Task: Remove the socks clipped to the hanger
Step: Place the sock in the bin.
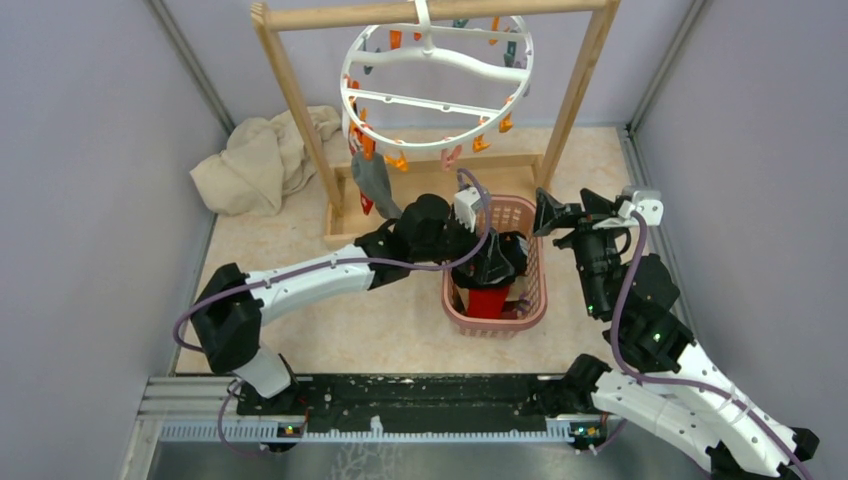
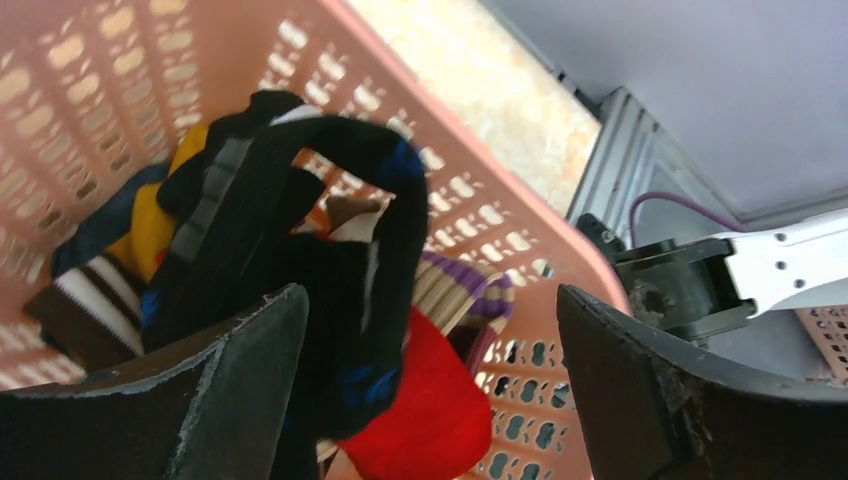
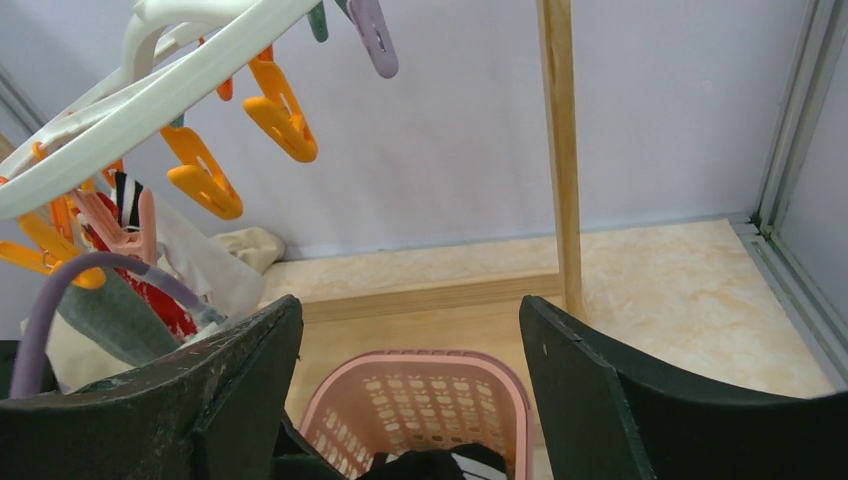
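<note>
The white ring hanger point(image 1: 435, 85) hangs from the wooden rack's top bar, with orange clips point(image 3: 205, 175) dangling. Socks are still clipped on its left side: a grey sock point(image 1: 375, 185) and a red patterned one point(image 3: 160, 300). My left gripper point(image 1: 495, 268) is above the pink basket, jaws wide open. A black sock with blue marks point(image 2: 330, 250) lies loose below the fingers point(image 2: 240, 380), on top of a red sock point(image 2: 430, 400) and striped ones. My right gripper point(image 1: 545, 213) hovers open and empty at the basket's right, facing the hanger point(image 3: 130, 100).
The pink lattice basket point(image 1: 535, 290) stands mid-table, holding several socks. The wooden rack point(image 1: 578, 85) spans the back, its base rail behind the basket. A crumpled beige cloth point(image 1: 262, 160) lies at the back left. Grey walls close in on both sides.
</note>
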Available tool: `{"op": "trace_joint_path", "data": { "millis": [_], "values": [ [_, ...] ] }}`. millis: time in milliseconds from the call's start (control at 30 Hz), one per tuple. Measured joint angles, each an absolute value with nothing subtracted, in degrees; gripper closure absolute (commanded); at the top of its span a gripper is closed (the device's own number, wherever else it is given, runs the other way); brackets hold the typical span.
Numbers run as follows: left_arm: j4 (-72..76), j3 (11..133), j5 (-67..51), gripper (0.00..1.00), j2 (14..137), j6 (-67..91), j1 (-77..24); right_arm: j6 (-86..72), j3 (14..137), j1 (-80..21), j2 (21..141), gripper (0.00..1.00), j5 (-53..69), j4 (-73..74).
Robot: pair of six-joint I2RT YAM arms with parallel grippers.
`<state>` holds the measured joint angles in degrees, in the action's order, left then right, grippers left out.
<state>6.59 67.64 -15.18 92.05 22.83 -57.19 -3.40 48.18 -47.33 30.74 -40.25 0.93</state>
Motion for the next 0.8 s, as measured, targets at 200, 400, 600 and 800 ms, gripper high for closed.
{"op": "trace_joint_path", "data": {
  "millis": [200,400,600,800],
  "values": [
    [-3.7,69.6,-10.1,0.01,91.8,22.2,-57.8,-3.7,48.2,-47.3,30.9,0.19,-39.7,0.9],
    [-12.9,69.9,-4.9,0.01,86.5,21.0,-59.5,-4.1,48.2,-47.3,32.1,0.19,-39.0,0.9],
    [-16.6,69.5,-0.1,0.01,73.0,20.8,-60.5,-4.3,48.2,-47.3,34.3,0.19,-37.3,0.9],
    [-19.7,66.2,8.8,0.01,61.3,21.2,-60.5,-4.7,48.1,-47.3,37.0,0.19,-34.3,0.8]
  ]
}}
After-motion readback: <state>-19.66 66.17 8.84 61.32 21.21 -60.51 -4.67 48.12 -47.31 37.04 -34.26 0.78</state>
